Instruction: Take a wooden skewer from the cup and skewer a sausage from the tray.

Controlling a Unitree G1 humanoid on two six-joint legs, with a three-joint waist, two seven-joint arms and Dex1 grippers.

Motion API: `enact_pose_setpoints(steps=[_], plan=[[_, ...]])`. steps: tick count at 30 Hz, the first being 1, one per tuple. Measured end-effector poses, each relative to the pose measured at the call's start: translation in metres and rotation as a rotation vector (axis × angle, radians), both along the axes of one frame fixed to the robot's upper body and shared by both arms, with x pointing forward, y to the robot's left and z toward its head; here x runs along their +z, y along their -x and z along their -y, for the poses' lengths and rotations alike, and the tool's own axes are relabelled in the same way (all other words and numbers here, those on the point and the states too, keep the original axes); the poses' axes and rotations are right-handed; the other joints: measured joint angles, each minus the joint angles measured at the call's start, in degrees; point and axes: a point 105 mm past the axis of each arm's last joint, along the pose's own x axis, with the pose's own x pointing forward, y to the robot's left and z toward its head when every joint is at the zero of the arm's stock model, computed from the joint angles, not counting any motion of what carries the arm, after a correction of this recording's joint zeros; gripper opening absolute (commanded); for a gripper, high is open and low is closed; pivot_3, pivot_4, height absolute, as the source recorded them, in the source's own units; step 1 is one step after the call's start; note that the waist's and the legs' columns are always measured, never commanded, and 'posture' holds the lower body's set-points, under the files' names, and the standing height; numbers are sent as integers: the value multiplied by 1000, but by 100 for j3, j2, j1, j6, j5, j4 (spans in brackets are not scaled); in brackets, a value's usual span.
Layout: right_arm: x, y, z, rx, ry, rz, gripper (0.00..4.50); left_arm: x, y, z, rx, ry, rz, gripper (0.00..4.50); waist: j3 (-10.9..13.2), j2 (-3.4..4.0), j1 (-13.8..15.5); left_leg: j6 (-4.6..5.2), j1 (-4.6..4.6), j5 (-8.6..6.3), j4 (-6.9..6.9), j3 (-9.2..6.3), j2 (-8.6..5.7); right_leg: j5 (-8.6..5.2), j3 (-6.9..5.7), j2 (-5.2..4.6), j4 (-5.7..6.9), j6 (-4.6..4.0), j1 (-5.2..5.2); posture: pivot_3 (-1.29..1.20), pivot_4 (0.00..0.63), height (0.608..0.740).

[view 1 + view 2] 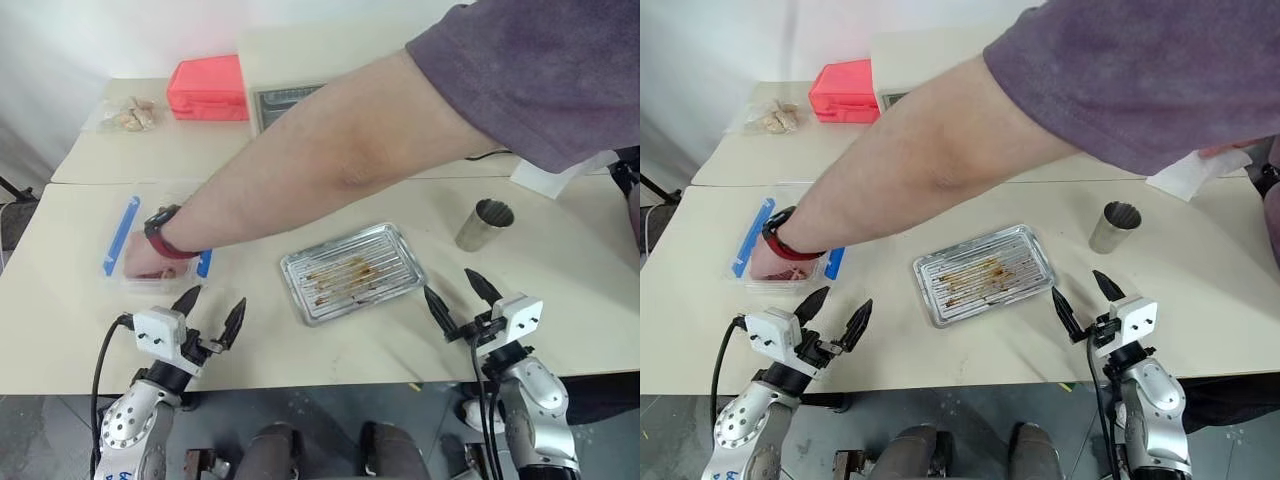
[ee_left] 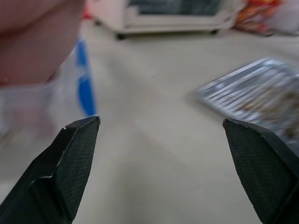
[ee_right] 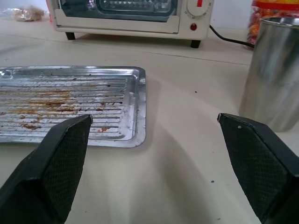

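Both claws, left (image 1: 208, 312) and right (image 1: 455, 291), gape wide and empty over the cream table (image 1: 560, 280). Between them lies the greasy tray (image 1: 352, 273), bare of sausages; the steel cup (image 1: 485, 225) stands beyond the right claw. A person's hand (image 1: 775, 262) reaches into a plastic box (image 1: 118, 240).

The tray (image 1: 352, 273) is silver with a ribbed bottom streaked brown, and the cup (image 1: 485, 225) is shiny grey steel. A clear box (image 1: 130, 245) near the cream table's (image 1: 300, 350) left edge has blue clips, while a red case (image 1: 208, 87) sits toward the far edge. The person's sleeve (image 1: 540, 70) is purple-grey, the wristband (image 1: 165, 240) black and red.
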Motion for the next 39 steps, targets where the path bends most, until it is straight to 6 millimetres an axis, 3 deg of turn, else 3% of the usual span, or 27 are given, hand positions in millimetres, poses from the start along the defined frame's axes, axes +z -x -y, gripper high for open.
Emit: enact_pose_setpoints(steps=[6, 27, 39], plan=[[6, 0, -1, 8, 12, 11, 4500, 2, 8, 6, -122, 12, 6, 4466, -3, 4, -5, 0, 0, 0, 0, 1, 1, 0, 0, 2, 1, -1, -1, 0, 150, 740], [-1, 8, 0, 10, 16, -15, 4500, -1, 4, -3, -70, 11, 11, 4466, -3, 5, 4, 1, 0, 0, 0, 0, 0, 0, -1, 2, 2, 0, -1, 0, 150, 740], [6, 2, 1, 52, 58, 4, 4500, 12, -12, 1, -99, 25, 65, 4466, -3, 5, 2, 1, 1, 0, 1, 1, -1, 0, -3, 2, 4, 0, -1, 0, 150, 740]])
